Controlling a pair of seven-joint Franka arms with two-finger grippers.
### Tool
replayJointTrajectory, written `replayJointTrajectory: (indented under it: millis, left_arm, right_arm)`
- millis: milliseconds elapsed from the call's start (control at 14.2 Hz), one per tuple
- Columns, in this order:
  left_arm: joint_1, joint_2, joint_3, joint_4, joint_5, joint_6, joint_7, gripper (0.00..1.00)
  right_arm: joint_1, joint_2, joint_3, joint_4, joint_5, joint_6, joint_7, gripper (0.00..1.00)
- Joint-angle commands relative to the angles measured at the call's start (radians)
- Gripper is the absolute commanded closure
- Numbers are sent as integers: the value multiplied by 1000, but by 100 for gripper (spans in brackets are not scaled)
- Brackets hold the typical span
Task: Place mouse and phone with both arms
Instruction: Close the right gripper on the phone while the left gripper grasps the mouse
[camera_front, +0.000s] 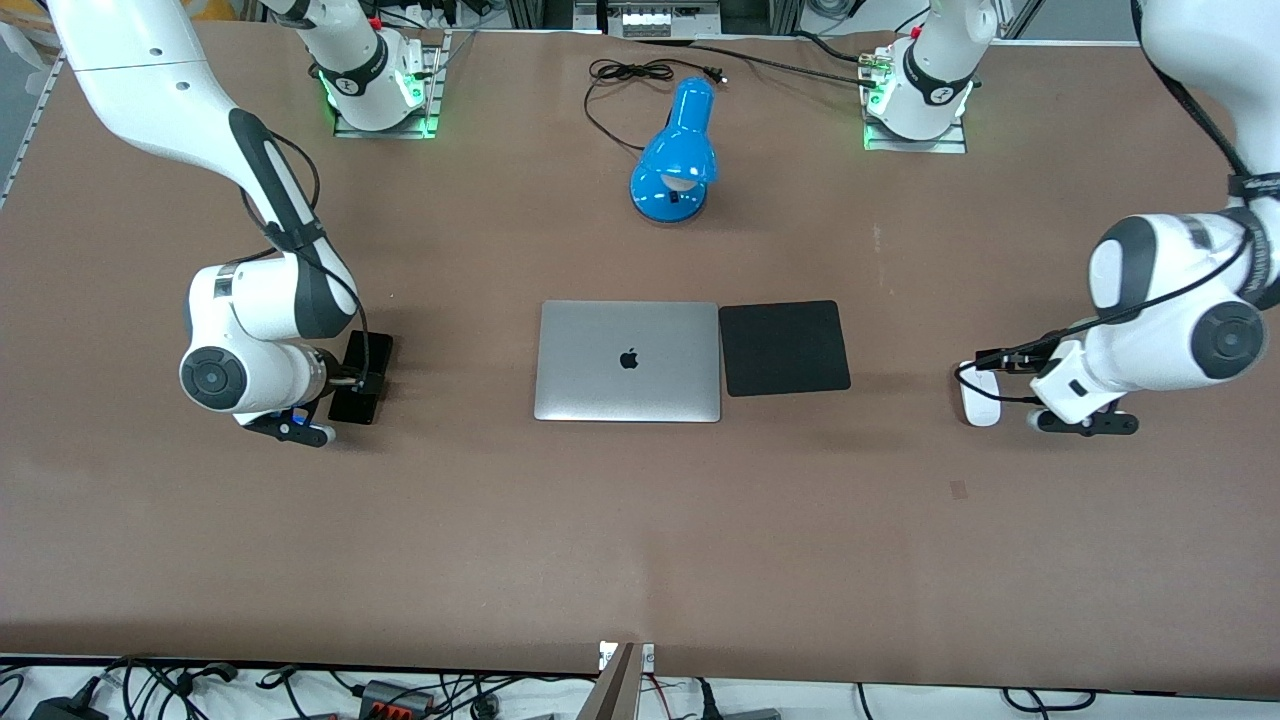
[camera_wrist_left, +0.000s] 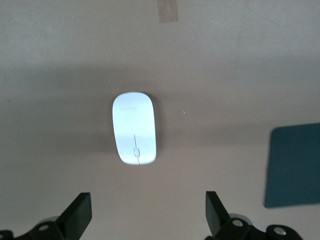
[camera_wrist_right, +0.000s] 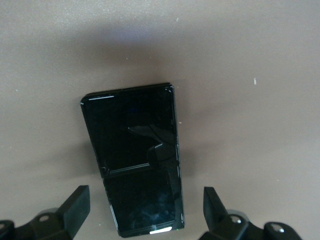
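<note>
The white oval mouse (camera_front: 981, 403) lies on the brown table toward the left arm's end. My left gripper (camera_front: 1008, 360) hangs well above it, open and empty. In the left wrist view the mouse (camera_wrist_left: 135, 128) lies ahead of the open fingertips (camera_wrist_left: 80, 214), not between them. The black phone (camera_front: 350, 407) lies flat toward the right arm's end. My right gripper (camera_front: 363, 378) is low over it and open. In the right wrist view the phone (camera_wrist_right: 131, 150) reaches in between the spread fingers (camera_wrist_right: 76, 206), which do not touch it.
A closed silver laptop (camera_front: 628, 361) lies mid-table with a square black mat (camera_front: 784, 347) beside it, toward the left arm's end; the mat also shows in the left wrist view (camera_wrist_left: 294, 165). A blue desk lamp (camera_front: 676, 160) and its cable lie farther from the camera.
</note>
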Motion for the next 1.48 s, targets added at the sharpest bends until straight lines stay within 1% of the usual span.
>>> replayJointTrajectory:
  millis: [0,211,563,1127,1268,1338,1408]
  left_arm:
    - [30,28,-4,-39,49,108,56,0]
    - [43,56,-10,-62,49,138,78,0]
    - [49,85,-11,-115,49,288,80,0]
    - [58,152,-10,-121,51,368,83,0]
    - [73,171,-10,-134,51,441,107,0]
    - [73,171,-10,-134,51,446,110,7]
    - [73,171,-10,-134,51,446,110,20]
  right_arm:
    - [7,0,3,-41,-17,58,22,0]
    - [7,3,3,-56,-17,87,20,0]
    - [3,9,3,-56,-17,93,11,0]
    - [-2,15,3,-82,-15,136,11,0]
    - [-2,19,3,-82,-14,142,11,0]
    - [-2,20,3,-82,-14,144,11,0]
    - [-2,22,3,-82,-14,145,11,0]
